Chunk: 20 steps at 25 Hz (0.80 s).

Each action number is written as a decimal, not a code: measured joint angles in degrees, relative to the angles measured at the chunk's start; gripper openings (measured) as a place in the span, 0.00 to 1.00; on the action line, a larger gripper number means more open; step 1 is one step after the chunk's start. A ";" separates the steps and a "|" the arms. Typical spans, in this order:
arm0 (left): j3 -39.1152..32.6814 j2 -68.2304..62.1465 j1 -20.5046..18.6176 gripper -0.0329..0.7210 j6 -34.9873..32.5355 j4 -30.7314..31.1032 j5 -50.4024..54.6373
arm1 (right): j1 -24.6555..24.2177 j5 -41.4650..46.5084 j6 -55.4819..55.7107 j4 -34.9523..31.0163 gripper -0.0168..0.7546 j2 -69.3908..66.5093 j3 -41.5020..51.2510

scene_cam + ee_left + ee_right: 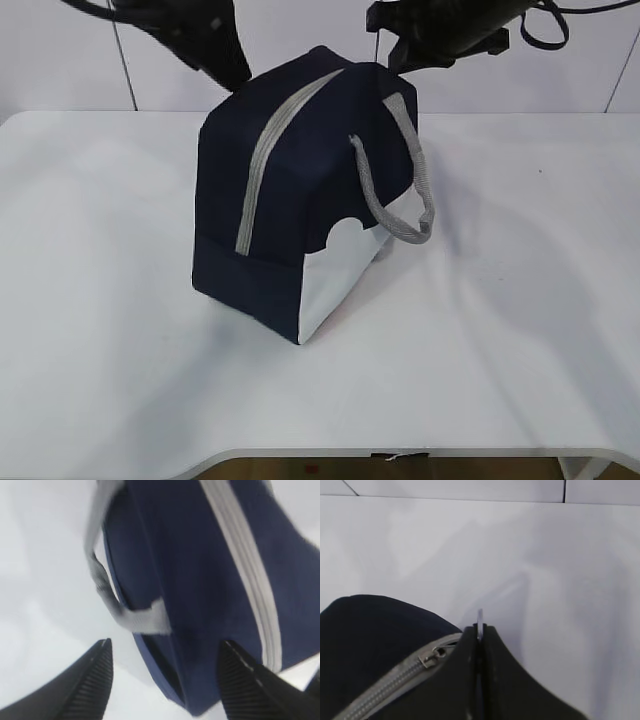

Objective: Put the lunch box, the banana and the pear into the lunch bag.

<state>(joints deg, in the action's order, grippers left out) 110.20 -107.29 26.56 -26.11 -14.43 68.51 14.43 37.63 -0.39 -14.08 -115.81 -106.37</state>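
Behind the lunch bag, left gripper gapes, right gripper pinched.

From my right wrist camera I see the right gripper with its two dark fingers pressed together, pinching a thin pale tab that pokes up between the tips. At lower left lies the navy lunch bag, its grey zipper closed, slider beside the fingers. Behind is the white table.

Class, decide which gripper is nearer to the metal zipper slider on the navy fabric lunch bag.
Right. The right gripper sits shut just beside the zipper slider; the left gripper is open farther along the navy fabric lunch bag.
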 joint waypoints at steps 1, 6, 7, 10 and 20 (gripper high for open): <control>0.89 0.00 0.00 0.69 0.00 -0.14 -0.65 | 0.00 0.12 0.00 -0.24 0.03 0.00 0.00; 5.46 -2.69 0.00 0.64 0.05 -1.98 -3.66 | 0.00 0.25 0.00 -0.60 0.03 0.00 0.00; 6.26 -3.42 0.00 0.64 0.05 -2.59 -4.60 | 0.00 0.25 0.00 -0.71 0.03 0.00 0.00; 7.86 -5.85 0.00 0.62 0.05 -4.26 -6.57 | 0.00 0.34 0.00 -1.03 0.03 0.00 0.00; 8.25 -11.75 0.00 0.62 0.05 -7.23 -12.79 | -0.09 0.34 0.00 -1.36 0.03 0.00 0.00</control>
<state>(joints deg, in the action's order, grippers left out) 118.44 -119.04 26.56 -26.06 -21.66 55.72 14.35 37.98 -0.39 -15.44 -115.81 -106.37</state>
